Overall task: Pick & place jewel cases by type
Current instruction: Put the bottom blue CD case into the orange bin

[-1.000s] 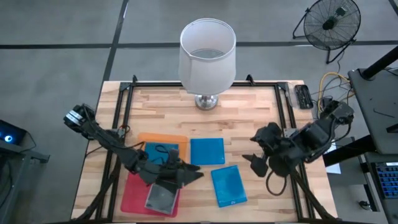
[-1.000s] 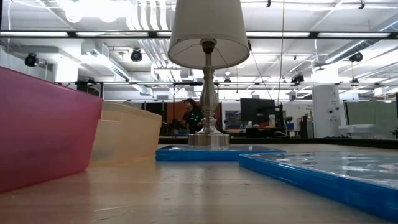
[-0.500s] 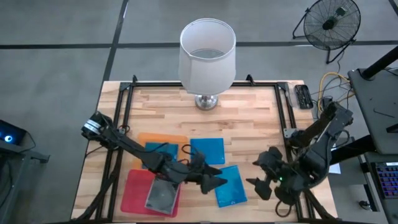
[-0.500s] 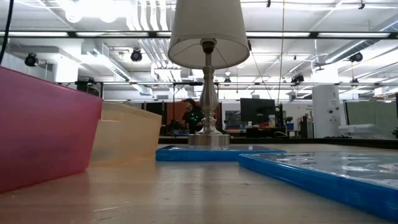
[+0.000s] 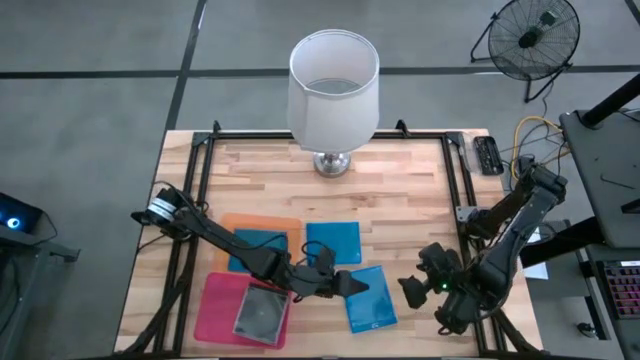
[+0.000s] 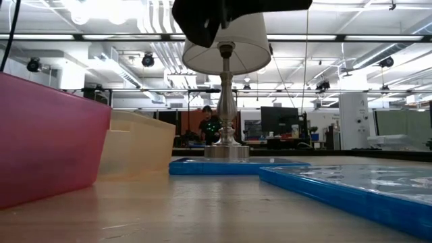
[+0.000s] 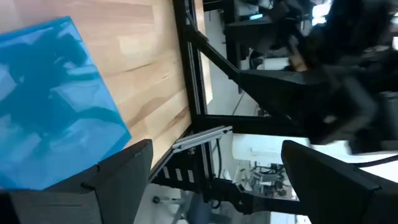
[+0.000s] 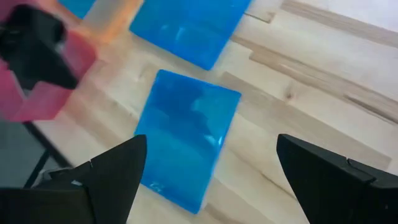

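Note:
Three bright blue jewel cases lie flat: one in the orange bin [image 5: 258,247], one mid-table [image 5: 333,242], one nearer the front [image 5: 368,297]. A grey-clear jewel case [image 5: 260,314] lies in the pink bin [image 5: 215,310]. My left gripper [image 5: 358,286] hangs open over the left edge of the front blue case [image 7: 50,106] and touches nothing. My right gripper [image 5: 410,290] stands open just right of that case [image 8: 186,140], above the table, with nothing between its fingers.
A lamp with a white shade [image 5: 334,85] stands on its metal foot at the far middle of the table. The orange bin [image 5: 262,222] sits behind the pink one on the left. Black frame rails [image 5: 465,190] run along the table's sides. Bare wood lies at the right.
My left gripper has reached toward the table's right edge, from over the pink bin to over the front blue case, sinking and rolling as it went. My right gripper has come toward the near edge and down, rolling about its own line. Both stayed open. No case has moved.

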`<state>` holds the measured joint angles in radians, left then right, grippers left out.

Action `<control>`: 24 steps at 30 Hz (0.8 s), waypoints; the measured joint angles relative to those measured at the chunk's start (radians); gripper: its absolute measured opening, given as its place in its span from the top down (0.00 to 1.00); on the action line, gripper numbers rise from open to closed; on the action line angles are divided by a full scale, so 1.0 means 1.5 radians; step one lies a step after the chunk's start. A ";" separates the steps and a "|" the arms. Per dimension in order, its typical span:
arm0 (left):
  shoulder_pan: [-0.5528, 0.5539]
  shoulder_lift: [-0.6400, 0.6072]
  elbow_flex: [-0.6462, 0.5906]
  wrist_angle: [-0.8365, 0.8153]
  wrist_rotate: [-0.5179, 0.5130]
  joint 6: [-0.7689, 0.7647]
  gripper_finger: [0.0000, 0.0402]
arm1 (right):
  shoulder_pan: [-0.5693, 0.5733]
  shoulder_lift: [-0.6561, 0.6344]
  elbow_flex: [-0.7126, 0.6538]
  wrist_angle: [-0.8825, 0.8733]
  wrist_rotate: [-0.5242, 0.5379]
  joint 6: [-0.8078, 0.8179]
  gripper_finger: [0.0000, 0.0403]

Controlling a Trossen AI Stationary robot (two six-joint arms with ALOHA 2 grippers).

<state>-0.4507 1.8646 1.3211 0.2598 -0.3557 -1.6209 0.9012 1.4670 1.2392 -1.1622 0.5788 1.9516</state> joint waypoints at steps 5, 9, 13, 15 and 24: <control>0.001 0.002 0.003 -0.002 0.030 -0.010 0.17 | 0.000 0.000 -0.026 0.002 -0.002 0.021 0.13; 0.001 0.002 0.005 -0.083 0.034 -0.077 0.30 | 0.002 0.000 -0.048 0.011 -0.002 0.022 0.14; 0.001 0.003 0.010 -0.173 0.027 -0.141 0.51 | 0.002 0.000 -0.078 0.045 -0.002 0.057 0.16; 0.001 0.003 0.010 -0.196 0.024 -0.161 0.61 | 0.002 0.000 -0.101 0.075 -0.003 0.075 0.16; 0.002 0.031 0.014 -0.204 0.006 -0.197 0.97 | 0.006 0.000 -0.243 0.406 -0.016 0.075 0.15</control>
<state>-0.4484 1.9108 1.3423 -0.0461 -0.3461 -1.9159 0.9099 1.4673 0.8745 -0.5539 0.5544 2.0634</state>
